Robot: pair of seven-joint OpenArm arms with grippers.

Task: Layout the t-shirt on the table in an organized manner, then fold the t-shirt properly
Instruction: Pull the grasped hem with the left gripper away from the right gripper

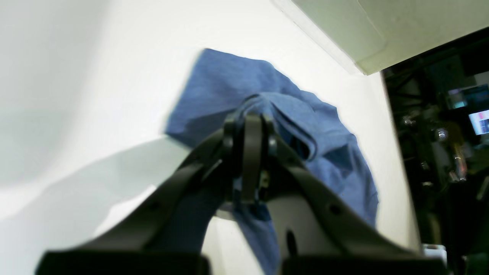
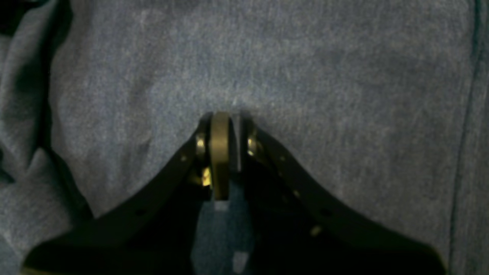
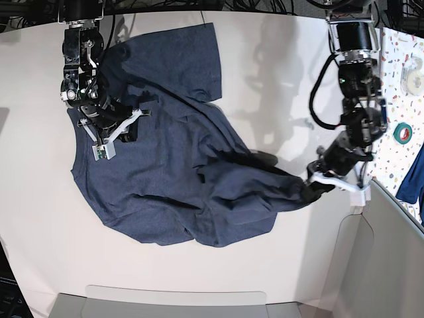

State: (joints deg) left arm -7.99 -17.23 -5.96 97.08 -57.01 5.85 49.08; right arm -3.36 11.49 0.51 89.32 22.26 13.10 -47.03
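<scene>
The dark navy t-shirt (image 3: pixel 172 172) lies crumpled on the white table (image 3: pixel 278 79), one sleeve spread toward the back and the lower part bunched to the right. My left gripper (image 3: pixel 309 190) is at the shirt's right end, shut on a pulled-out fold of the t-shirt (image 1: pixel 267 88); in the left wrist view, cloth bulges around the left gripper (image 1: pixel 250 116). My right gripper (image 3: pixel 126 130) hovers above the shirt's upper left part. The right wrist view shows the right gripper (image 2: pixel 223 116) shut, with the t-shirt (image 2: pixel 305 76) flat beneath its tips. No lettering shows.
Along the right edge runs a speckled surface (image 3: pixel 397 93) holding a green tape roll (image 3: pixel 402 132), a white tape roll (image 3: pixel 415 64) and a blue cloth (image 3: pixel 414 175). A white panel (image 3: pixel 384 265) stands at the front right. A grey strip (image 3: pixel 172 301) borders the table's front.
</scene>
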